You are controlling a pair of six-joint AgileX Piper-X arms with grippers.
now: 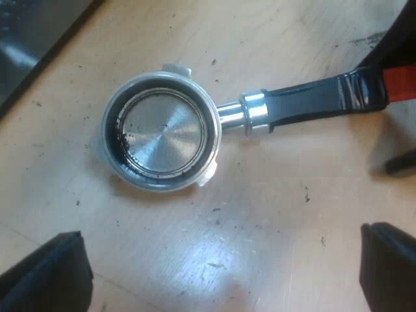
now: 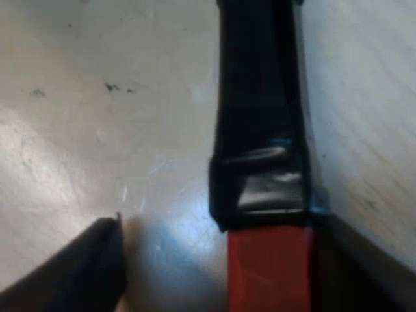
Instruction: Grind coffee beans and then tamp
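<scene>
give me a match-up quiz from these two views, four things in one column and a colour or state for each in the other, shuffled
Things:
1. holder's basket
2. handle's end
3. table
4. left gripper

Colours or states:
a. red
b. open, fingers wide apart
c. light wood with dark specks
d. bare metal, nearly empty

Pairs: 1-d, 2-a, 3-c, 4-b

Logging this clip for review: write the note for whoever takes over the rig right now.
Left gripper: open, hovering over the table near the holder.
Right gripper: open, astride the handle's red end, one finger clear of it.
Holder lies loose on the table, basket empty but for traces of grounds.
Done: nothing visible. To do: grind, then tamp.
</scene>
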